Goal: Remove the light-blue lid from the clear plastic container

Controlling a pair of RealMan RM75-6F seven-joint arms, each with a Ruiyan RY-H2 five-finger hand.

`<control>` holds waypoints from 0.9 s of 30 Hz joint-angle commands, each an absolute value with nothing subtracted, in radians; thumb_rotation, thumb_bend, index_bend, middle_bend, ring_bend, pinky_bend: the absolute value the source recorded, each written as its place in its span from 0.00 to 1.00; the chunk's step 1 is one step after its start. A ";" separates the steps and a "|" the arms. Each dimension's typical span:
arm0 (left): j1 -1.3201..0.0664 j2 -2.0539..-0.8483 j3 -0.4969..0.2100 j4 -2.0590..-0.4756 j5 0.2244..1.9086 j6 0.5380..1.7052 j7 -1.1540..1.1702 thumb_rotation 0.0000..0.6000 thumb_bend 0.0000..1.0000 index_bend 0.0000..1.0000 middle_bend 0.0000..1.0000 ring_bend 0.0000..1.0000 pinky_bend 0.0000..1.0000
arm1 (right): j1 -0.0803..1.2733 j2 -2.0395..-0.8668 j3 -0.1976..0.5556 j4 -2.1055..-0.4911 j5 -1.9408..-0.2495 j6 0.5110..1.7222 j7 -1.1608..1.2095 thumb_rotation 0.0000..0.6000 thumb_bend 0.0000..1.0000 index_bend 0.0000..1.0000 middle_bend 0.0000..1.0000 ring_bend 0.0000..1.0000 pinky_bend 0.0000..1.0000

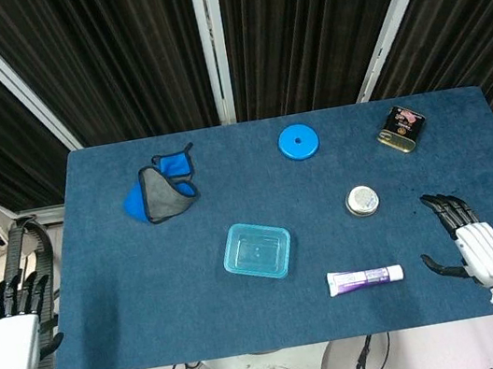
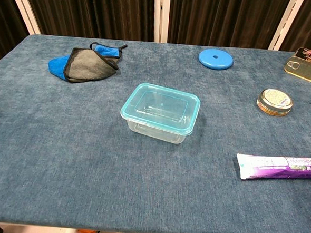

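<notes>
While lidded, container (image 2: 160, 112) lies lengthwise across table (slightly skewed).

A clear plastic container (image 1: 257, 251) with its light-blue lid (image 1: 258, 245) on sits mid-way on the blue cloth-covered table (image 1: 113, 292). The left hand (image 1: 18, 317) hangs off the table's edge, the right hand (image 1: 464, 241) rests over it, both with fingers spread, holding nothing.

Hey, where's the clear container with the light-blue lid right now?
The clear plastic container, with the light-blue lid on it, sits near the table's middle in both views, nearer the front edge. The toothpaste tube is its nearest neighbour, toward the right hand.
</notes>
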State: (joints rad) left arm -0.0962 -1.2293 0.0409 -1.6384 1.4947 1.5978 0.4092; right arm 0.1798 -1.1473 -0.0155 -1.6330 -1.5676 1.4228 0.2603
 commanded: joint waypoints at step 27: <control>-0.557 -1.380 -0.137 -1.789 1.398 0.918 0.505 1.00 0.00 0.04 0.02 0.00 0.01 | 0.215 -1.226 0.043 -1.582 -1.601 1.433 0.264 1.00 0.20 0.00 0.07 0.00 0.00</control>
